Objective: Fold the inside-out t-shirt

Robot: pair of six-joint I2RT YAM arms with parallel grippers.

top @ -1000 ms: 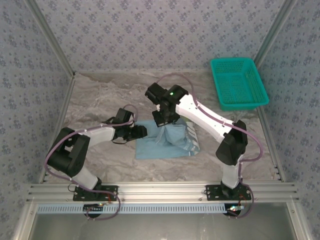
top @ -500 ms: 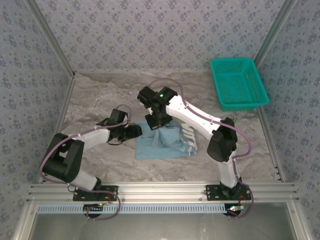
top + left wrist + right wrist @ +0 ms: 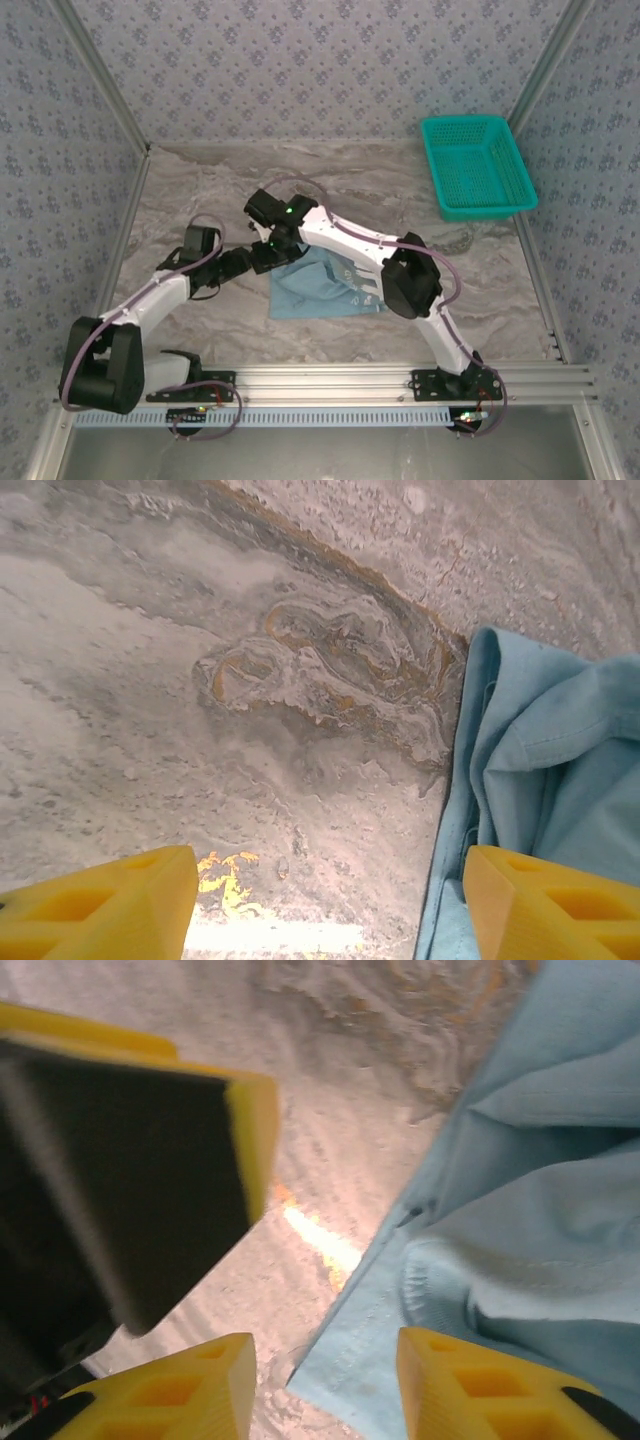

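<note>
The right gripper [image 3: 325, 1380] has just spread its fingers above the t-shirt [image 3: 320, 290]'s left hem, releasing the flap it carried across. The left gripper [image 3: 325, 910], wide open and empty, has backed off just beside that edge. The shirt lies mid-table [image 3: 200, 190], and this fold looks laid.

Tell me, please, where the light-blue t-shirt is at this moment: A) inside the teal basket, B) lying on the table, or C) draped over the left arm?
B: the t-shirt lies on the table, well apart from the teal basket.
</note>
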